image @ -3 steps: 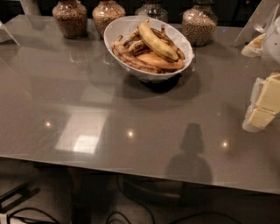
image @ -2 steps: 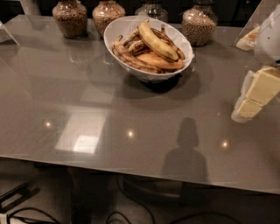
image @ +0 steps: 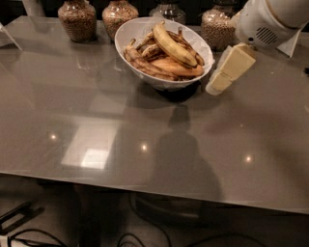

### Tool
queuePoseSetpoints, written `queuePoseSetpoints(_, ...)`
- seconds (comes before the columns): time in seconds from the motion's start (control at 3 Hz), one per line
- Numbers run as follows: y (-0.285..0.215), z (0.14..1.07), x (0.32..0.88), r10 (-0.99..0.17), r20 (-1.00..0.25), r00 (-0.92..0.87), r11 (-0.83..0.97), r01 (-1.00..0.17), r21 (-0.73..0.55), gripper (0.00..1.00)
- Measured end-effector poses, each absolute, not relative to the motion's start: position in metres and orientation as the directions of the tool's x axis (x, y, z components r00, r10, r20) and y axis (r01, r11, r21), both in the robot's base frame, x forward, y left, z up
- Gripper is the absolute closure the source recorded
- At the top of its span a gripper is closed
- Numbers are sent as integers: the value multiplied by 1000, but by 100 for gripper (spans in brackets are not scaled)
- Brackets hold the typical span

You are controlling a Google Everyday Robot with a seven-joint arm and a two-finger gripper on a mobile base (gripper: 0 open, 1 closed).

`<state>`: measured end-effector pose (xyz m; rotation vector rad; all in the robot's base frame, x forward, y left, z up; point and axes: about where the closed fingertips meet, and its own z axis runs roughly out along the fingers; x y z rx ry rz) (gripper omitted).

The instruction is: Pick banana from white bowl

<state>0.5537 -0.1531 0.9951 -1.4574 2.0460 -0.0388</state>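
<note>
The white bowl (image: 129, 34) stands at the back middle of the grey table. The bright yellow banana (image: 172, 46) lies on top of several brown, overripe bananas and an orange-tinted one in the bowl. My gripper (image: 222, 77) reaches in from the upper right, its cream-coloured fingers pointing down-left just to the right of the bowl's rim, above the table. It holds nothing.
Several glass jars of grains stand behind the bowl: (image: 77, 19), (image: 117, 13), (image: 217, 26). The grey table (image: 96, 120) stretches toward its front edge. Cables lie on the floor below. My white arm (image: 270, 19) fills the upper right corner.
My gripper has moved left from the right edge toward the bowl and now hangs beside its right rim. The bowl and bananas have not moved.
</note>
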Motion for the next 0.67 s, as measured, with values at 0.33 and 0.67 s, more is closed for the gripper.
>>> queuePoseSetpoints(0.33, -110, 1007, 609, -800, -556, -224, 467, -815, -343, 0)
queuePoseSetpoints(0.67, -110, 1007, 609, -800, -556, -224, 467, -815, -343, 0)
